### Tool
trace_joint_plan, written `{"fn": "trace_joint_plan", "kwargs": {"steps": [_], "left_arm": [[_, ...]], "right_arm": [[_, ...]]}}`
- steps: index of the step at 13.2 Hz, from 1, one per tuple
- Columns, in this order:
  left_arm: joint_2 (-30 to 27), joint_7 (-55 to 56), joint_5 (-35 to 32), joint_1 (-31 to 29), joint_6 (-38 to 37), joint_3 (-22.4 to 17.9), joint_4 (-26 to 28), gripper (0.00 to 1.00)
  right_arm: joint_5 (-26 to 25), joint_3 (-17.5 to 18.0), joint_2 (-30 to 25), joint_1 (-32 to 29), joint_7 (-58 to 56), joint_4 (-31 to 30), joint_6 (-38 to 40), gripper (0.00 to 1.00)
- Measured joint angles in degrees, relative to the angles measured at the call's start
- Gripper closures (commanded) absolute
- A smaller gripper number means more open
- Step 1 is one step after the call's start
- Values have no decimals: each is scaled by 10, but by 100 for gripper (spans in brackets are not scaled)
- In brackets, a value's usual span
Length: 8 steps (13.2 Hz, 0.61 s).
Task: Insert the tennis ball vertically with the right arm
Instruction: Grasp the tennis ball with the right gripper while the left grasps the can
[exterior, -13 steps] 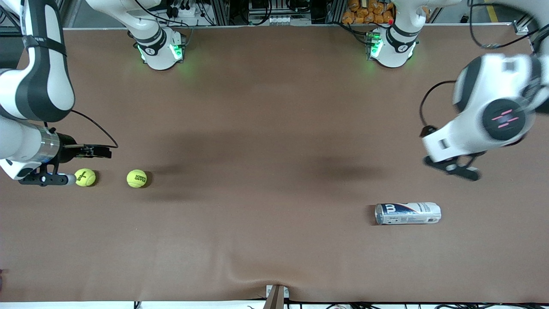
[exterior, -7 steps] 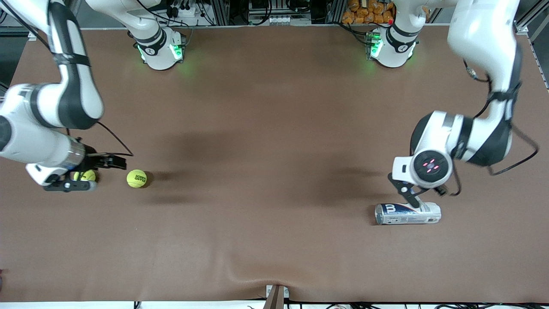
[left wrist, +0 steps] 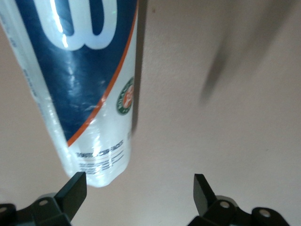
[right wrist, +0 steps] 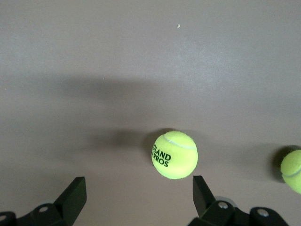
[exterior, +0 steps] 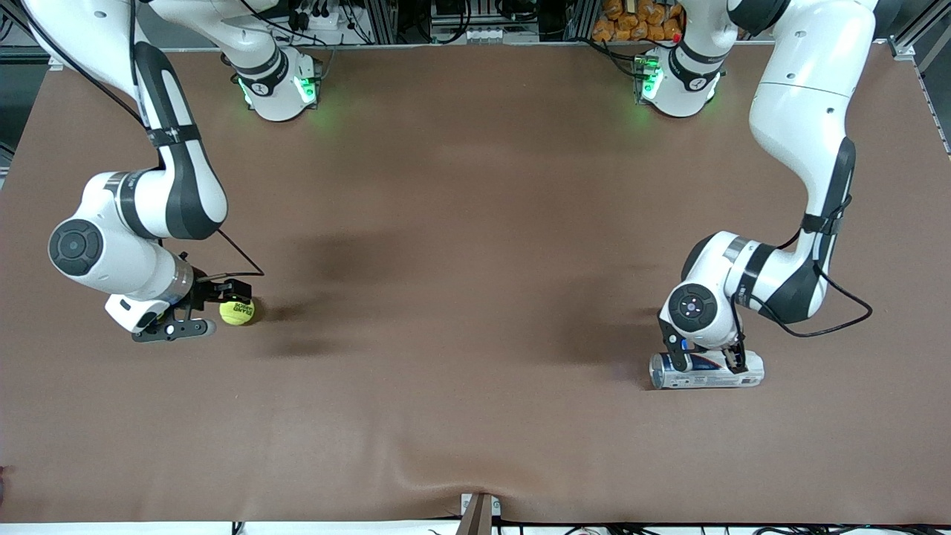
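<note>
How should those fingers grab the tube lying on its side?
Across its round body, near the middle, coming straight down from above. The tube lies flat on the table, so its curved sides are free; the left gripper, open, already hangs over it.

Both arms are reaching low over the table, the right gripper (exterior: pixel 195 310) and left gripper (exterior: pixel 704 359) gaping wide.
</note>
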State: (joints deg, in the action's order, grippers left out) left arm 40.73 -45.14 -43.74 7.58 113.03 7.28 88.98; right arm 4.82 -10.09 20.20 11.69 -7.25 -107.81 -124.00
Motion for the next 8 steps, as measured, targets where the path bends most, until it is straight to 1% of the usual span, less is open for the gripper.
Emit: {"fn": "trace_joint_plan", "kwargs": {"steps": [2,4,8], "left_arm": [[3,-22,-22,1,22,0,0,0],[12,-32,-29,1,43,0,0,0],[23,-33,-47,1,50,0,-1,0]], "right_arm": [[0,-4,1,-5,0,0,0,0],[0,-5,1,-14,-1,-1,0,0],[0,-6,5,-36,-23,-2,0,0]]}}
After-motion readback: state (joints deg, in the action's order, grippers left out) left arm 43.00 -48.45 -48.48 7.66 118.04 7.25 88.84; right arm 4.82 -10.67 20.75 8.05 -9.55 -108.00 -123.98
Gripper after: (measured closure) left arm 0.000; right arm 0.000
